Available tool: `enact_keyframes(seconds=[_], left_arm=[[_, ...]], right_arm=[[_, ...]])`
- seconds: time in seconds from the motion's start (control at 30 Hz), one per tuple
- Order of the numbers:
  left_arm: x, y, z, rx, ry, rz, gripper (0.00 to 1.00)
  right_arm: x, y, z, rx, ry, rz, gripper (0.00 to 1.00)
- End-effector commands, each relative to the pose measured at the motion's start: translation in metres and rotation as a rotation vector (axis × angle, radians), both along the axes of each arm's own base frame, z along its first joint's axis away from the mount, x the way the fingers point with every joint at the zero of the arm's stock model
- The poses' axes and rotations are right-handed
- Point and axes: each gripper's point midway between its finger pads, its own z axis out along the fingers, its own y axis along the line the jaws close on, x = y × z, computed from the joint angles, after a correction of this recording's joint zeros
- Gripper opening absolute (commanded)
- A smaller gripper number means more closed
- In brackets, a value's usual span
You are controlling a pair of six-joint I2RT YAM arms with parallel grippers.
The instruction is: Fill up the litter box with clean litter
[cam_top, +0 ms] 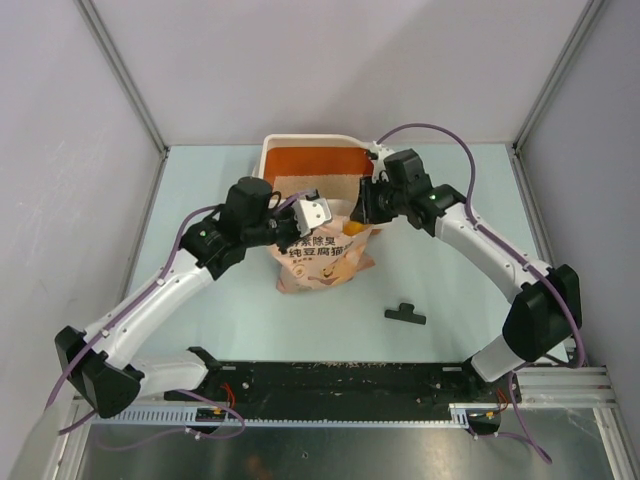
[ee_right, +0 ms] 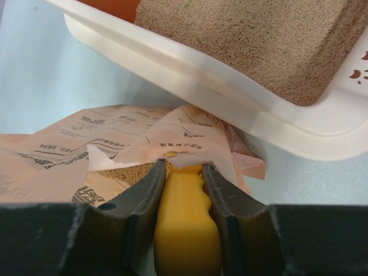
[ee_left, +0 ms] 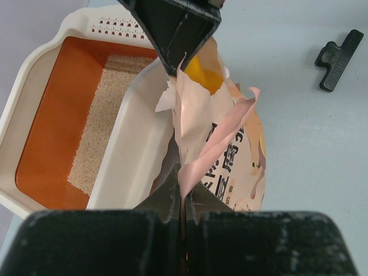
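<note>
Grainy litter (ee_right: 259, 40), rounded cream tray (ee_right: 190, 75), crinkled bag (ee_right: 57, 144), yellow scoop (ee_right: 184, 230)

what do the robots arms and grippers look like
Both the left arm and right arm have white rounded links with black joints and bases, and a purple cable looping along each. The left gripper and right gripper both have two dark grey, tapered fingers.

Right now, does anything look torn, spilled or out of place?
The mouth of the pink bag is ragged where the left gripper pinches it. The clean litter covers all of the visible litter box floor.
</note>
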Motion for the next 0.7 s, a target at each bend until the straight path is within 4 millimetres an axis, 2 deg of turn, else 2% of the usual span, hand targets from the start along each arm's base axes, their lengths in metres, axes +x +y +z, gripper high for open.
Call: enact_keyframes(seconds=[0.0, 0.17, 0.3, 0.4, 0.53, 0.67], left_arm=[[0.001, -0.016, 0.061, -0.142, -0.109, -0.052, 0.00], [0.006, -0.021, 0.065, -0.144, -0.112, -0.054, 0.00], [0.014, -0.018, 0.061, -0.113, -0.139, -0.034, 0.00], [0.019, -0.015, 0.056, -0.081, -0.162, -0.025, 0.00], [0.021, -0.014, 0.055, -0.072, -0.169, -0.020, 0.00], [0.019, -0.011, 0.054, -0.064, -0.178, -0.015, 0.00]], right_arm=[[0.019, -0.001, -0.019, -0.047, -0.051, -0.061, 0.00], [0.012, 0.020, -0.032, 0.033, 0.016, -0.059, 0.00], [0.004, 0.049, -0.022, 0.190, 0.092, -0.015, 0.00], [0.000, 0.061, -0.023, 0.252, 0.124, 0.013, 0.00], [0.000, 0.057, -0.024, 0.319, 0.176, -0.005, 0.00], [0.010, 0.045, -0.010, 0.430, 0.204, -0.017, 0.00]])
